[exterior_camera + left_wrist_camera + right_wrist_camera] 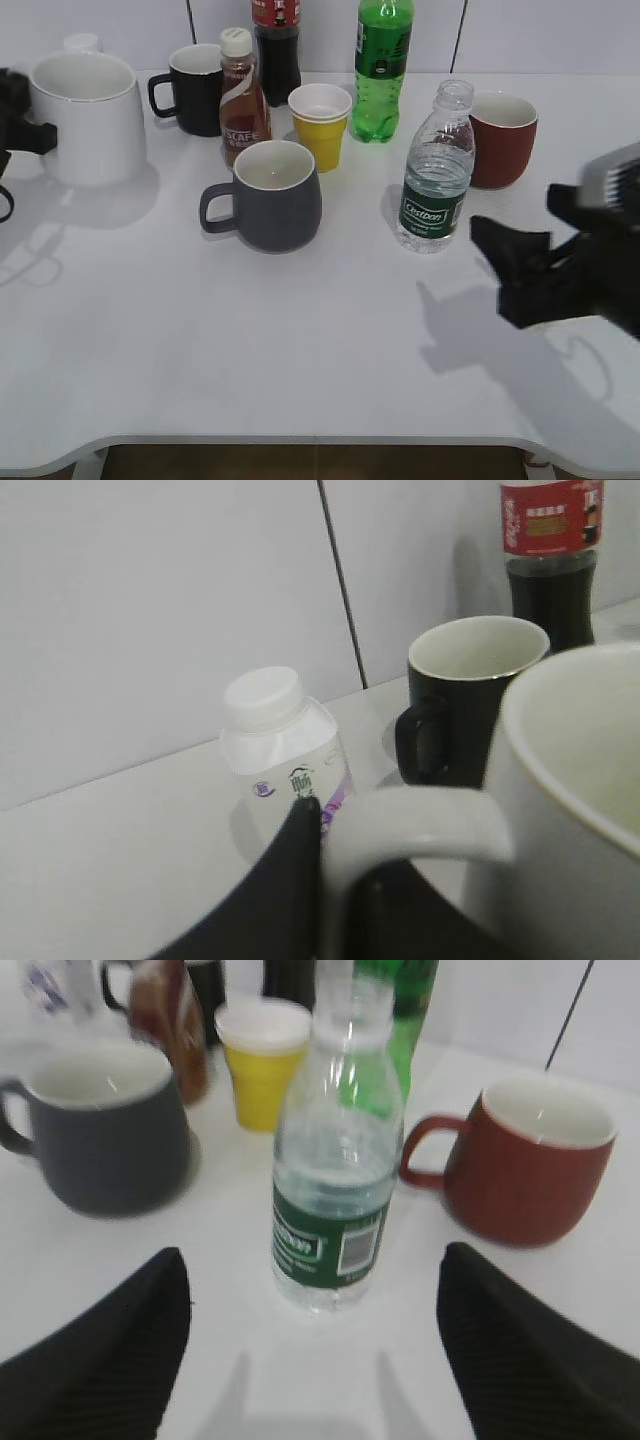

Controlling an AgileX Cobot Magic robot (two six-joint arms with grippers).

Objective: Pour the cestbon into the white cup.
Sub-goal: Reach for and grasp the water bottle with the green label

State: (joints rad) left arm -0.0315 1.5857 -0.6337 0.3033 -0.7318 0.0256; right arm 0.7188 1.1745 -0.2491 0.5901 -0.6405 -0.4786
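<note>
Exterior view: the cestbon (437, 170) stands upright mid-surface, between the grey mug (272, 194) and the red mug (503, 138). The white cup (87, 117) sits far left, and the right end effector (510, 265) hangs just short of the bottle.

Left wrist view: the left end effector (345, 880) straddles the cup's handle (420, 828); how tightly, I cannot tell.

Right wrist view: fingers (110, 1350) spread wide, the bottle centred ahead. This looks like the approach; next, advance and clamp below the shoulder.

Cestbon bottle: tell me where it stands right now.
In the exterior view the Cestbon bottle stands upright right of centre on the table, just left of the red mug and right of the grey mug.
</note>
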